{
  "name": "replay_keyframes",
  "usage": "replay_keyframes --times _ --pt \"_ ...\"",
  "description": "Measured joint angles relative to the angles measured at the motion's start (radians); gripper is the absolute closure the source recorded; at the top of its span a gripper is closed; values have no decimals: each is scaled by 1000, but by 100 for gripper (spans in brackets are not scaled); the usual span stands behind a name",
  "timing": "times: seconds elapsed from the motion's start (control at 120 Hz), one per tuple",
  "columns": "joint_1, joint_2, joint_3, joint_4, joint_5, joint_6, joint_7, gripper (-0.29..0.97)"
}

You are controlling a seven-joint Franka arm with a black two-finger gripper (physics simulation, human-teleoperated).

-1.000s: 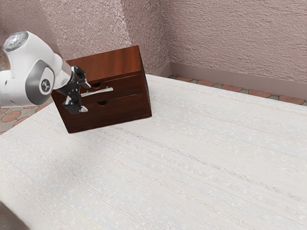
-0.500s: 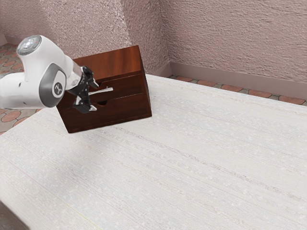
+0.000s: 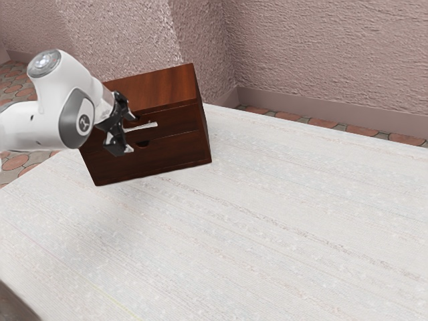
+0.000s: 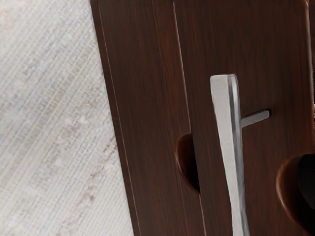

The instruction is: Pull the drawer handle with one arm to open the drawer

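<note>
Reaching in from the exterior view's left, gripper fingers spread astride the drawer handle.

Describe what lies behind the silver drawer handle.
Behind the handle: the dark wooden drawer front, a short metal post joining them, and a rounded recess. The drawer's inside is hidden by that front.

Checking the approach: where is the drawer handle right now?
At the exterior view's left, the silver handle sits on the front of the wooden cabinet, beside the hand.
</note>
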Motion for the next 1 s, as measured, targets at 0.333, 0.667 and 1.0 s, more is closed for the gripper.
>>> replay_keyframes --times 0.333,0.667,1.0 --pt "15 60 0 46 -9 0 -4 3" --pt "14 90 -1 42 -39 2 -6 4" --pt "9 76 0 40 -43 -7 -5 41"
